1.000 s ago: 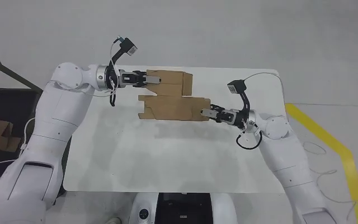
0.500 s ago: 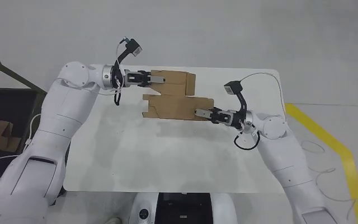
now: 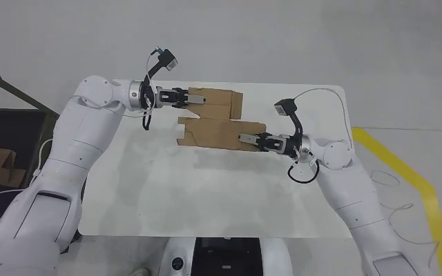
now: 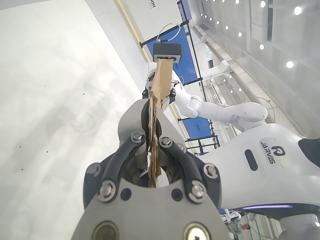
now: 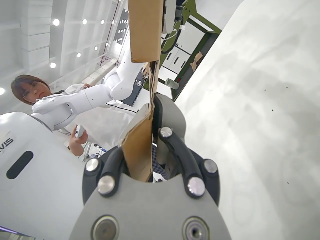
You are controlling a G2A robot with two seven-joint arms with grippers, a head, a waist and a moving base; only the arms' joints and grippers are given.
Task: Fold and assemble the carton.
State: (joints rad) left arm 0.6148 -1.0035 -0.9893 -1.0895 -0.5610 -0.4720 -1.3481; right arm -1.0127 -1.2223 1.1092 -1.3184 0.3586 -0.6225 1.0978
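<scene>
Left gripper (image 3: 195,99): clenched on the far-left edge of the carton (image 3: 217,117). In its wrist view the cardboard runs edge-on between the fingers (image 4: 130,118), layers pinched tight. Carton: brown, collapsed flat, two offset panels, flaps not folded. It sits over the far half of the table (image 3: 173,200), roughly midway between the arms, and appears lifted clear of the surface rather than resting on it, though that is hard to be sure of from above. Right gripper (image 3: 243,138): clamped on the near-right edge, the corner opposite the left's hold. Its wrist view shows one flap bent aside just at the fingers. Why held so, as I read it: grips on diagonally opposite edges let the arms push toward each other and shear the panels, popping the flat sleeve into a tube, and edge grips leave the fold lines free. Step in hand: opening the sleeve, early in the task, no flap tucked yet. Risk: thin edge grips may slip, or crease the board if the arms pull unevenly.
</scene>
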